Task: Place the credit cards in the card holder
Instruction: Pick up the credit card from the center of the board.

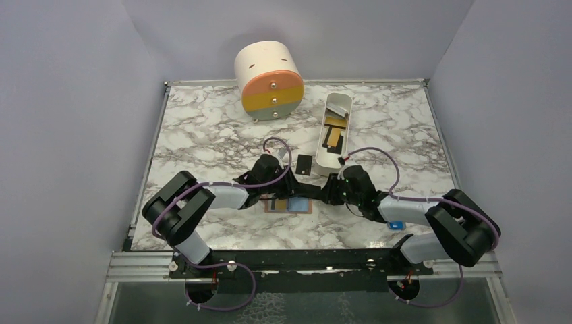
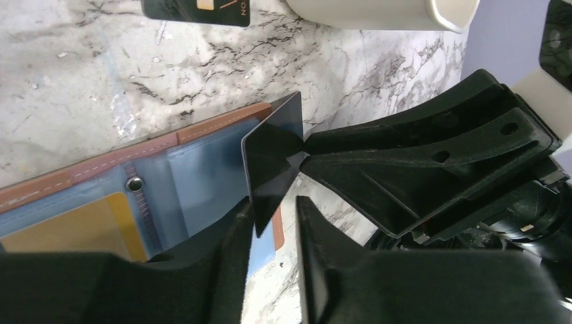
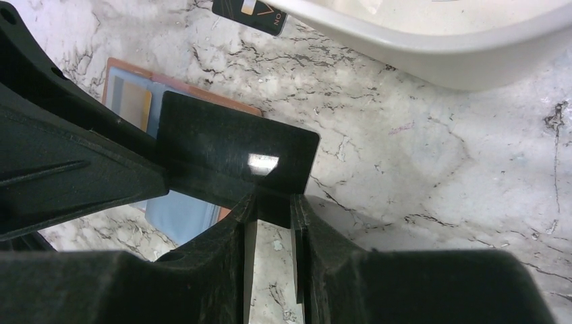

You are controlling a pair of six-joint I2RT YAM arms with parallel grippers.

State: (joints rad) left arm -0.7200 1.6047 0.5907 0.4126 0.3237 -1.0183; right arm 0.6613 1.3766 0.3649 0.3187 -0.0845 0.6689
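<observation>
Left gripper [image 2: 273,208]: claw apart, straddling the lower corner of a black credit card [image 2: 270,145] that is tilted on edge above the open card holder [image 2: 168,169]. The holder lies flat on the marble table [image 1: 202,128]. Right gripper [image 3: 272,201]: tips at the same card's edge; whether the claw clamps it cannot be told. Second dark card [image 1: 304,164] lies just beside the white tray [image 1: 327,160].

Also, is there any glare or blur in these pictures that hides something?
Right wrist: a white glare spot sits on the glossy black card. Left wrist: the left jaws are nearly black, little detail. Top view: even light, only soft shadows.
</observation>
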